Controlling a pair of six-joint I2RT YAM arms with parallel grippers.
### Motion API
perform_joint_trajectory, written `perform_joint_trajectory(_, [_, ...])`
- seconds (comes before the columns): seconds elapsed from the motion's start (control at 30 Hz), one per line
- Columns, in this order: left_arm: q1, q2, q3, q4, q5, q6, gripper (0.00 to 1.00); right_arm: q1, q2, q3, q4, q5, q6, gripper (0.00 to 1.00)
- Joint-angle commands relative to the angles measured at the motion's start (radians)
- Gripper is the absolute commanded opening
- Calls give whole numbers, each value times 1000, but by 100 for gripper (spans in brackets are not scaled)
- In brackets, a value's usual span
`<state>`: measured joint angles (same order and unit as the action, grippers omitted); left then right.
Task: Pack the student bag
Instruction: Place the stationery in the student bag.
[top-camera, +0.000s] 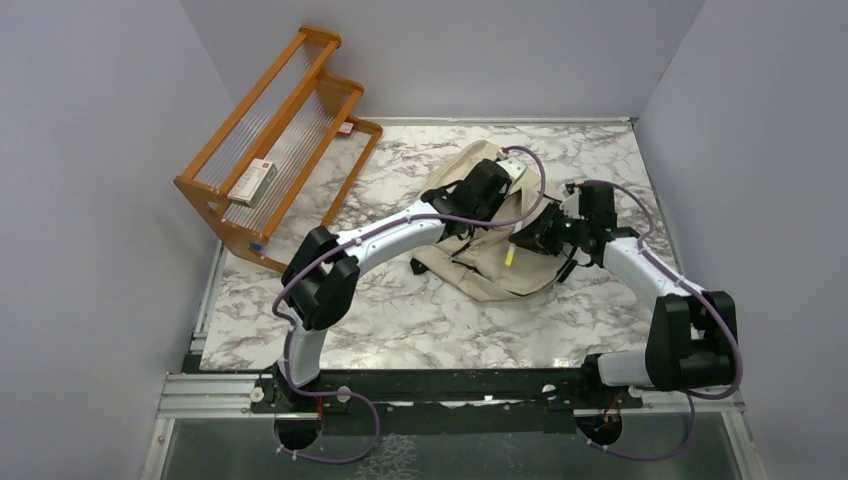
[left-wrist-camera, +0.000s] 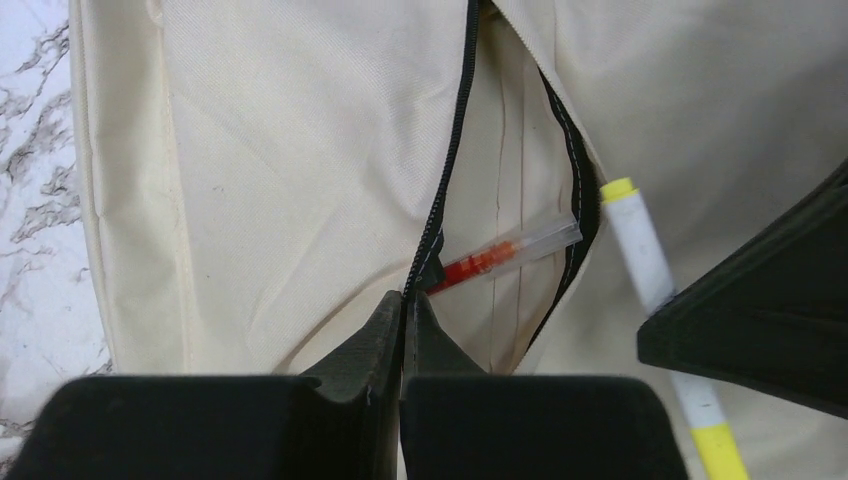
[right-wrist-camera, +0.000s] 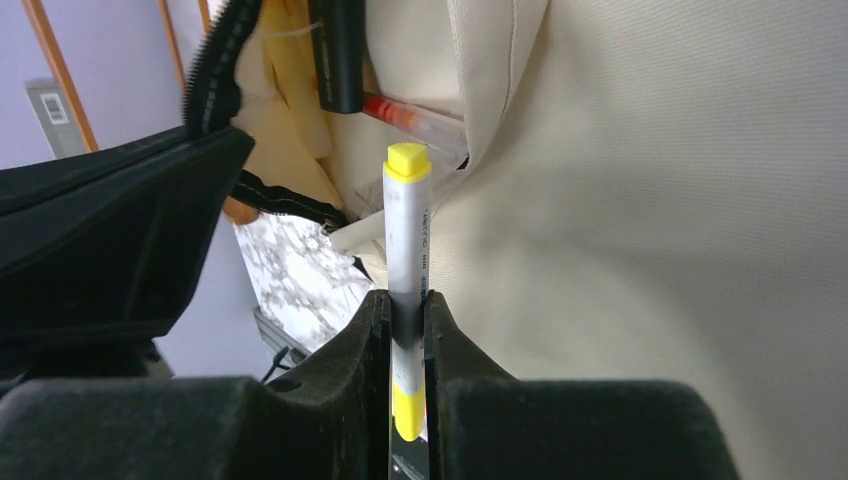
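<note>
The beige student bag (top-camera: 487, 272) lies on the marble table, its zippered pocket gaping. My left gripper (left-wrist-camera: 405, 305) is shut on the pocket's black zipper edge (left-wrist-camera: 445, 190), holding it apart. Inside the pocket lies a clear pen with red ink (left-wrist-camera: 500, 258). My right gripper (right-wrist-camera: 407, 305) is shut on a white highlighter (right-wrist-camera: 407, 220) with yellow ends, its tip just outside the pocket mouth beside the red pen (right-wrist-camera: 415, 115). From the left wrist the highlighter (left-wrist-camera: 640, 250) shows right of the opening. Overhead, both grippers (top-camera: 485, 190) (top-camera: 530, 238) meet over the bag.
An orange wooden rack (top-camera: 270, 150) stands at the back left with a small box (top-camera: 252, 180) on it. Grey walls close in the marble table (top-camera: 400, 310) on three sides. A black pen (right-wrist-camera: 340, 50) sits deeper in the pocket.
</note>
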<state>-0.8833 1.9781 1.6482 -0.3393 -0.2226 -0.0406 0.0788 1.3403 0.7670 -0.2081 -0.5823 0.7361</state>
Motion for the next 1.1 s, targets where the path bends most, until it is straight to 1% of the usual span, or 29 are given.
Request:
perform_joint_trajectory(0.0, [-12,-62,5,20,28,-34,0,25,54,49,48,-83,-14,3])
perform_joint_trajectory(0.33, [-15,-74,-7,22,50,-50,0,26,187,126,137,-138,19,4])
perform_joint_trajectory(0.47, [-19,-78,-12,27,72,-58,0,26,271,137,197,-165,48,4])
perform_joint_trajectory(0.5, [-21,-78,-14,28,77,-60,0,26,285,139,238,-177,60,4])
perform_joint_trajectory(0.7, [-32,-95,-43,30,78,-72,0,28,326,166,338,-194,118,5])
perform_joint_trajectory(0.9, [-31,-115,-69,43,86,-80,0,48,364,166,467,-162,201,4])
perform_joint_trajectory(1.07, [-32,-124,-70,45,98,-94,0,89,404,180,547,-89,212,4])
